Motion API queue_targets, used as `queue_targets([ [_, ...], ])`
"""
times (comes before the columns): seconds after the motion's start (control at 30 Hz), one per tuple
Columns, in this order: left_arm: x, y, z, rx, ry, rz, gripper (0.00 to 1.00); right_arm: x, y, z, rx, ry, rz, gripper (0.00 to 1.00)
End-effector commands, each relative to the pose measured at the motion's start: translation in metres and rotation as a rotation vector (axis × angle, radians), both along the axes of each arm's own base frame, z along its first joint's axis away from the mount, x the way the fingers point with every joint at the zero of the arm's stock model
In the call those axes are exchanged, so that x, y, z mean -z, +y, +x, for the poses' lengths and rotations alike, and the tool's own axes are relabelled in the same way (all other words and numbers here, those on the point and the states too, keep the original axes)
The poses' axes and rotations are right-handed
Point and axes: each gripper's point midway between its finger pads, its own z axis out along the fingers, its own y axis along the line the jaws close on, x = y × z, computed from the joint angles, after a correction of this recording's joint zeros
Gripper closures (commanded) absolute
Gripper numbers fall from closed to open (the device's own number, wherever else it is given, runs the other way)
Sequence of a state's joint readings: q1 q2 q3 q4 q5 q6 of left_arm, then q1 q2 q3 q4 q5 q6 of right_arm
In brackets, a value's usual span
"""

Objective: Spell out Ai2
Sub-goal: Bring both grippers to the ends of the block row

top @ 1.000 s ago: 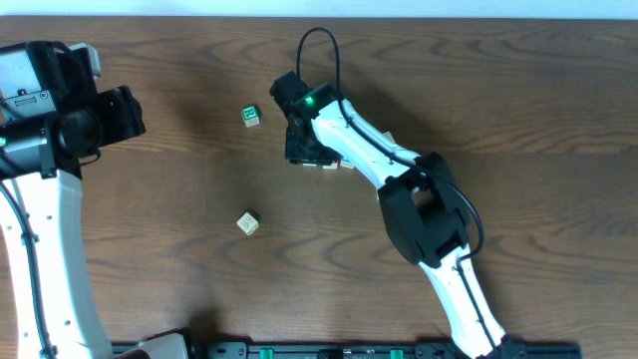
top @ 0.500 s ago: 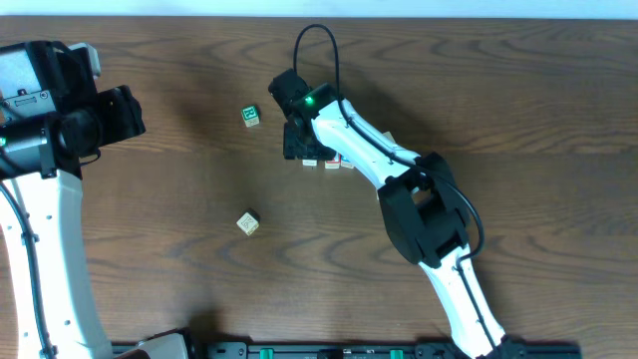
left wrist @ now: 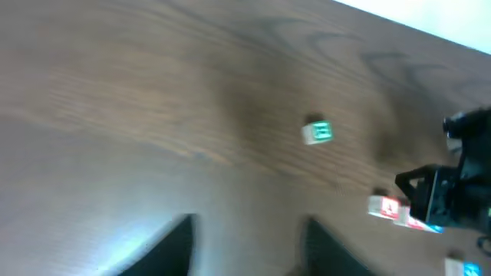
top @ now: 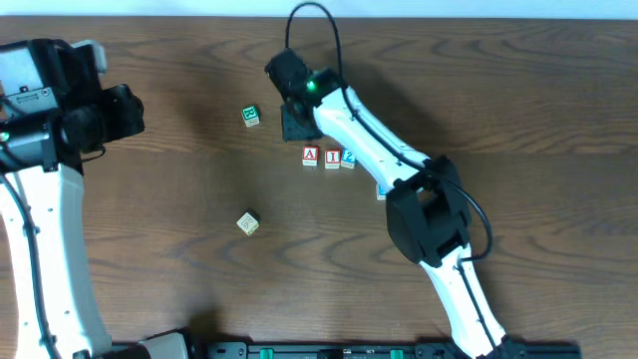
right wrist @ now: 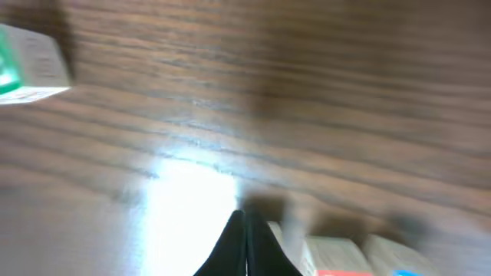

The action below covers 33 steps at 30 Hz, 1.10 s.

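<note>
Three small letter blocks stand in a row on the table: a red "A" block (top: pixel 310 155), a red "I" block (top: pixel 332 158) and a blue "2" block (top: pixel 348 157). My right gripper (top: pixel 295 125) is shut and empty, just above and left of the row; in the right wrist view its fingertips (right wrist: pixel 245 230) are pressed together, with two blocks (right wrist: pixel 334 257) blurred beside them. My left gripper (left wrist: pixel 245 245) is open and empty, far to the left, above bare table. The row also shows in the left wrist view (left wrist: pixel 383 207).
A green-lettered block (top: pixel 250 117) lies left of the right gripper, also in the left wrist view (left wrist: pixel 317 132) and the right wrist view (right wrist: pixel 27 65). A plain wooden block (top: pixel 248 222) lies lower left. A pale-blue block (top: pixel 380 191) peeks out beside the right arm.
My right gripper has drawn back up, away from the blocks, uncovering the A, I, 2 row. The left arm has barely moved.
</note>
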State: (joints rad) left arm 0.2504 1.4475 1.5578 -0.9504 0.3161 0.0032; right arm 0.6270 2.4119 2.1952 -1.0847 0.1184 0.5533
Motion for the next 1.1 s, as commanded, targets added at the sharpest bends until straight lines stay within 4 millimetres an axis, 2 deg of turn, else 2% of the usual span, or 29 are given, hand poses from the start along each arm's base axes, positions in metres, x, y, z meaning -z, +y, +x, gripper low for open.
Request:
queue_targets([
  [0.0, 0.029, -0.046, 0.009, 0.164, 0.049, -0.149, 0.94, -0.065, -0.027, 0.016, 0.022, -0.099, -0.027, 0.99],
  [0.1, 0.054, -0.083, 0.014, 0.258, 0.109, -0.162, 0.94, -0.106, -0.060, 0.010, 0.067, -0.112, -0.035, 0.99],
  [0.13, 0.063, -0.102, 0.014, 0.310, 0.132, -0.168, 0.94, -0.119, -0.076, 0.007, 0.078, -0.111, -0.041, 0.99],
  [0.17, 0.073, -0.132, 0.015, 0.389, 0.158, -0.174, 0.94, -0.136, -0.100, 0.002, 0.077, -0.097, -0.037, 0.99],
  [0.27, 0.090, -0.178, 0.013, 0.502, 0.191, -0.165, 0.94, -0.153, -0.130, -0.007, 0.016, -0.038, 0.055, 0.99],
  [0.33, 0.103, -0.194, 0.014, 0.540, 0.214, -0.164, 0.94, -0.153, -0.143, -0.008, -0.024, -0.016, 0.123, 0.99],
  [0.4, 0.117, -0.204, 0.016, 0.564, 0.239, -0.189, 0.94, -0.141, -0.146, -0.008, -0.059, 0.017, 0.232, 0.99],
  [0.47, 0.127, -0.221, 0.019, 0.609, 0.258, -0.291, 0.94, -0.112, -0.139, -0.007, -0.086, 0.063, 0.362, 0.99],
  [0.53, 0.143, -0.227, 0.027, 0.583, 0.285, -0.330, 0.94, -0.078, -0.129, -0.014, -0.098, 0.114, 0.445, 0.99],
  [0.63, 0.160, -0.230, 0.041, 0.529, 0.300, -0.360, 0.94, -0.043, -0.124, -0.030, -0.100, 0.178, 0.468, 0.99],
  [0.7, 0.168, -0.231, 0.049, 0.504, 0.298, -0.367, 0.94, -0.029, -0.125, -0.035, -0.085, 0.196, 0.466, 0.99],
  [0.8, 0.178, -0.233, 0.054, 0.477, 0.310, -0.381, 0.94, -0.015, -0.135, -0.035, -0.063, 0.197, 0.435, 0.99],
  [0.97, 0.186, -0.238, 0.052, 0.476, 0.330, -0.383, 0.94, -0.009, -0.142, -0.031, -0.058, 0.171, 0.370, 0.99],
  [1.07, 0.185, -0.241, 0.053, 0.467, 0.328, -0.391, 0.94, 0.002, -0.137, -0.028, -0.067, 0.175, 0.354, 0.99],
])
